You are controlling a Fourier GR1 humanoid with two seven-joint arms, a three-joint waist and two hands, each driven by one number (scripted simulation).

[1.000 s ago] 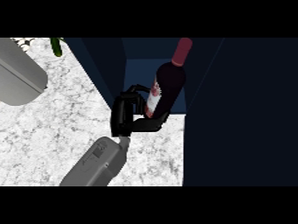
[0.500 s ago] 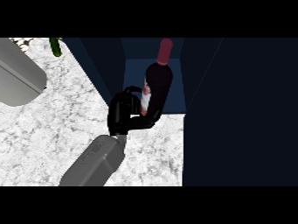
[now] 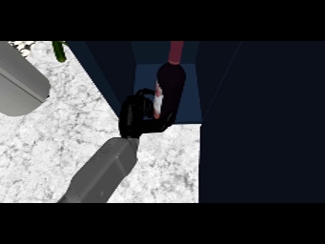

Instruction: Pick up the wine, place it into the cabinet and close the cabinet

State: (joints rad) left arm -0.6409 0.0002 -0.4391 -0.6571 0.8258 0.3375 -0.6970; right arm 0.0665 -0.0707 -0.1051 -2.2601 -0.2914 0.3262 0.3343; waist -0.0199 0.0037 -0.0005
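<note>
the left robot hand (image 3: 138, 116) is curled round the lower body of the wine (image 3: 169, 90), which stands upright just inside the open cabinet (image 3: 116, 76) above the marbled tabletop (image 3: 66, 128). glass, likely heavy, slippery and breakable; low on the body looks the steadiest hold. no right robot hand shows.
</note>
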